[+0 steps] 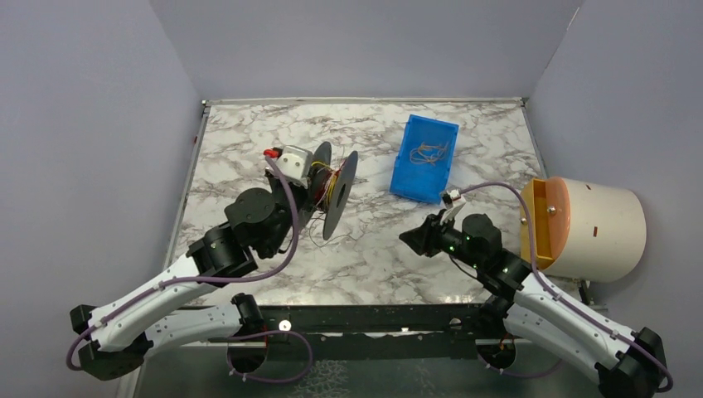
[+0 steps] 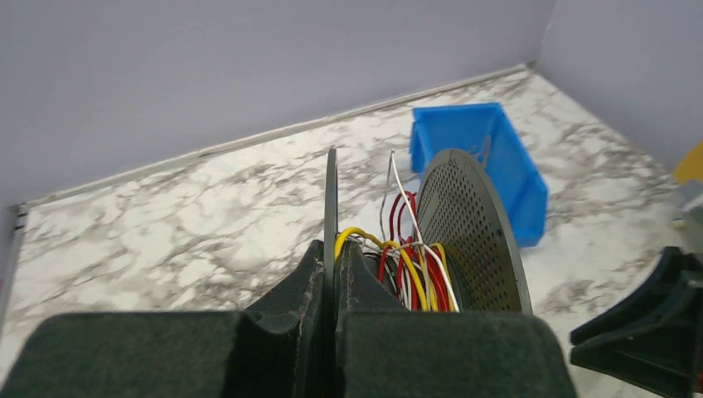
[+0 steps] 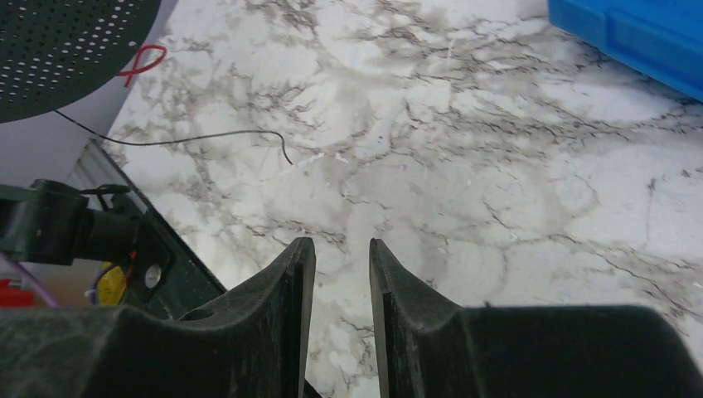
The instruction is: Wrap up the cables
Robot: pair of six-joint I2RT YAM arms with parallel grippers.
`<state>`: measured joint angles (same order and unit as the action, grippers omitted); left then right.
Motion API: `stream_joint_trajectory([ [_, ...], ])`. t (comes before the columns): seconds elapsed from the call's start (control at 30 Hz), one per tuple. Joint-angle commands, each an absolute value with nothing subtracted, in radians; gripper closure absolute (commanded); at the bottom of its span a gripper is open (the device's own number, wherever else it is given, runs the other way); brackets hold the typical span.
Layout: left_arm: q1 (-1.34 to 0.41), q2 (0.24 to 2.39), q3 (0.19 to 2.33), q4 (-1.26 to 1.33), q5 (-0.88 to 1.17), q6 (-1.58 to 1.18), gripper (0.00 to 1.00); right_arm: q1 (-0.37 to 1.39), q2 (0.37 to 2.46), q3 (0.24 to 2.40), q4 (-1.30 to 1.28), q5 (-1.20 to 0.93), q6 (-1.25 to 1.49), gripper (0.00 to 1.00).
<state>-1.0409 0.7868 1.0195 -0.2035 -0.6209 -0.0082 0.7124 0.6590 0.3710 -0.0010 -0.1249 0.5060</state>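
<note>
A black perforated cable spool (image 1: 340,192) is held up above the marble table, with red, yellow and white cables (image 2: 414,265) wound loosely between its two discs. My left gripper (image 2: 332,257) is shut on the spool's near disc (image 2: 331,199), its jaws clamped on the thin edge; the far disc (image 2: 468,232) stands to the right. A thin black cable (image 3: 174,137) trails from the spool across the table. My right gripper (image 3: 341,249) is open and empty, low over bare table to the right of the spool, and shows in the top view (image 1: 414,239).
A blue bin (image 1: 426,157) holding a few loose wires sits at the back right. A cream cylinder with an orange face (image 1: 584,228) stands at the right edge. The black rail (image 1: 373,319) runs along the table's near edge.
</note>
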Motion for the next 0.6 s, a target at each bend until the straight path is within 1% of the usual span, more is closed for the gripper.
stream_joint_trajectory([
  [0.0, -1.042, 0.827, 1.079, -0.14, -0.805, 0.118, 1.0, 0.718, 0.674, 0.41, -0.075, -0.006, 0.524, 0.65],
  [0.23, -1.041, 0.97, 1.078, -0.067, -1.039, 0.348, 1.0, 0.718, 0.689, 0.431, -0.111, 0.008, 0.529, 0.64],
  [0.57, -1.033, 1.214, 1.102, 0.162, -1.218, 0.71, 1.0, 0.717, 0.655, 0.438, -0.162, 0.035, 0.545, 0.64],
])
